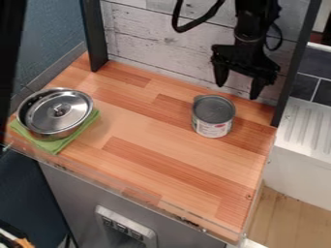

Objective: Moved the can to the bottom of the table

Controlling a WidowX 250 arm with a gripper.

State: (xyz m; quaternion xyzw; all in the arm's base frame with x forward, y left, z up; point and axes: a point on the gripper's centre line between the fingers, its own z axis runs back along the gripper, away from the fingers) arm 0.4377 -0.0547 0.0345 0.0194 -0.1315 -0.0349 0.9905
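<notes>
The can (213,116) stood upright on the wooden table (161,147), below the jaws in the camera view and a little to their left, apart from them. Its grey top faced up, and a pale label with a red mark wrapped its side. Above it hung the black gripper (239,89), its jaws pointing down and spread wide, with nothing held between them. The black arm (249,24) came in from the top edge directly above the jaws, and a dark cable (197,22) looped out to their upper left.

Behind the jaws rose a wall of pale, weathered planks (155,41). A black post (297,63) stood just to their right, and another (94,36) well to their left. Past the nearer post, right of the jaws and lower, lay a white ribbed surface (307,123). Farthest left of the jaws, and lower than them, a silver pot (48,131) sat on a folded green cloth (57,145) near the table's left edge, its shiny lid (61,110) on top.
</notes>
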